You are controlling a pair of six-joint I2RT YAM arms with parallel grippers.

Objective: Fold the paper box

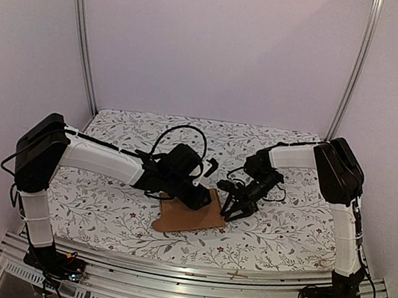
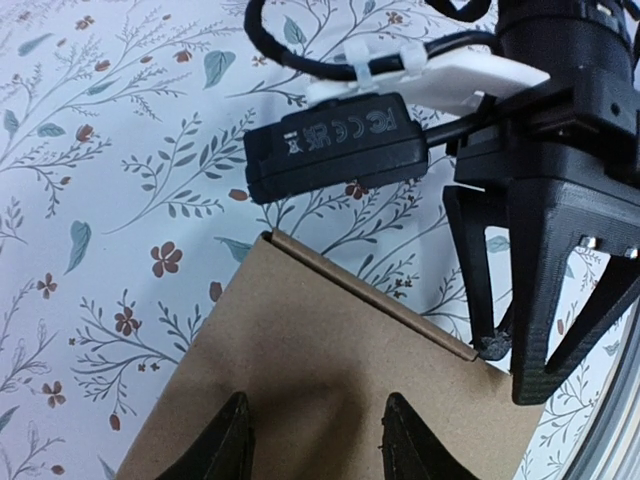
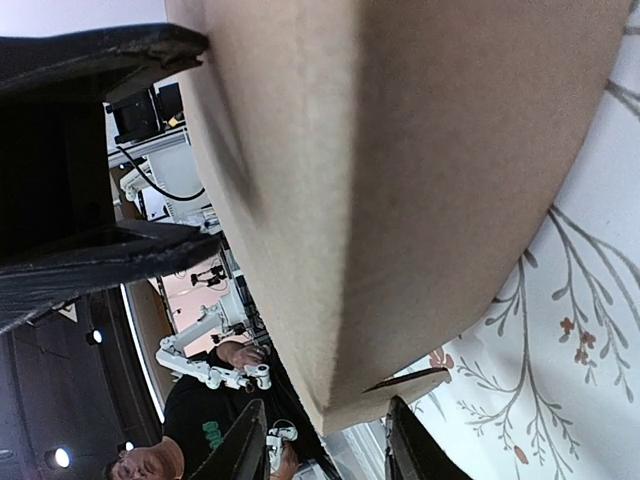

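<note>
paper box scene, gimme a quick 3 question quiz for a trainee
1. Fill in: the jaws of the left claw and the right claw both stand ____.
2. In the left wrist view, which claw's tip meets the edge of the paper box? A left claw, B right claw, C neither.
3. True or false: the table cover under the paper box is plain white.

Key: 1 open. 2 B. 3 false, it is a floral cloth.
</note>
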